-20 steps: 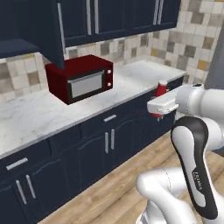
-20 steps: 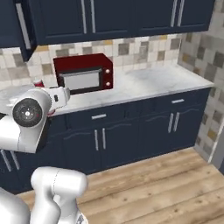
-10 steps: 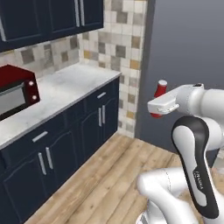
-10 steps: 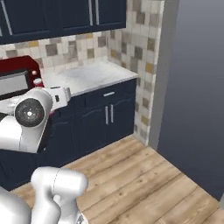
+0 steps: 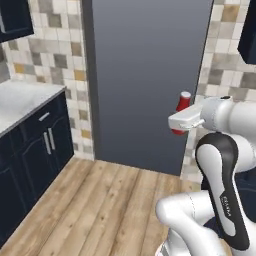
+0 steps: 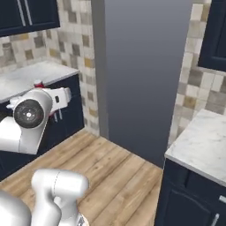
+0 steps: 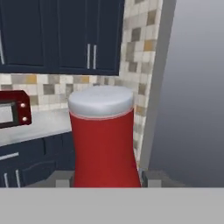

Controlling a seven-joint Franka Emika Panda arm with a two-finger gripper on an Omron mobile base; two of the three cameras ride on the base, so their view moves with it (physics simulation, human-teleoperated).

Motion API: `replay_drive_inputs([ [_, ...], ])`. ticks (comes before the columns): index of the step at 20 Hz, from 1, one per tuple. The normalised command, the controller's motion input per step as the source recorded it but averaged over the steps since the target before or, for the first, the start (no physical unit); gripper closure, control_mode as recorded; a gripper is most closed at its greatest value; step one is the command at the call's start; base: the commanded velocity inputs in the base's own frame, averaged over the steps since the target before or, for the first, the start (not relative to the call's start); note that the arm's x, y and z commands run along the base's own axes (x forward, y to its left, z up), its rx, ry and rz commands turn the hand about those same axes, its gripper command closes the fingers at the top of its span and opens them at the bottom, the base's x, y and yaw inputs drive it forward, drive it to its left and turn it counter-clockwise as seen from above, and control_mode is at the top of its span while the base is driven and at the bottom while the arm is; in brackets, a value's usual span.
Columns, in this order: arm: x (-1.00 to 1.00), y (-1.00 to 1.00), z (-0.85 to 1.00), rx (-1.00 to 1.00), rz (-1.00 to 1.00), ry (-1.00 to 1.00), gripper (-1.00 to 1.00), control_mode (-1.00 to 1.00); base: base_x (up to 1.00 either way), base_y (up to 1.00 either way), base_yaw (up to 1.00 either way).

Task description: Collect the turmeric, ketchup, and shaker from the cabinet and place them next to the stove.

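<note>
No words, numbers or brand marks can be read anywhere. The ketchup (image 7: 105,140) shows plain red sides with no label. A dark strip on the arm (image 5: 227,215) carries small pale lettering, too blurred to make out.

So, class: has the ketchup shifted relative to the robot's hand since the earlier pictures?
No. The ketchup sits in the gripper as before; the base turned, so the kitchen slid left.

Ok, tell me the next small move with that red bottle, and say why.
Probably keep the claw shut on the ketchup and carry on toward the stove. The bottle sits upright between the fingers, over the wooden floor, in front of a tall grey panel; there is no cooktop in sight to set it beside.
</note>
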Motion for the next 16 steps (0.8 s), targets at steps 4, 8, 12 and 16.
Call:
replay_drive_inputs([
  [4,0.00,0.00,0.00,0.00,0.00,0.00,1.00,1.00,0.04,-0.94,-0.41],
  [8,0.00,0.00,0.00,0.00,0.00,0.00,1.00,1.00,0.11,-1.00,-0.34],
  [12,0.00,0.00,0.00,0.00,0.00,0.00,1.00,1.00,0.02,-1.00,-0.31],
  [16,0.00,0.00,0.00,0.00,0.00,0.00,1.00,1.00,0.01,-1.00,-0.29],
])
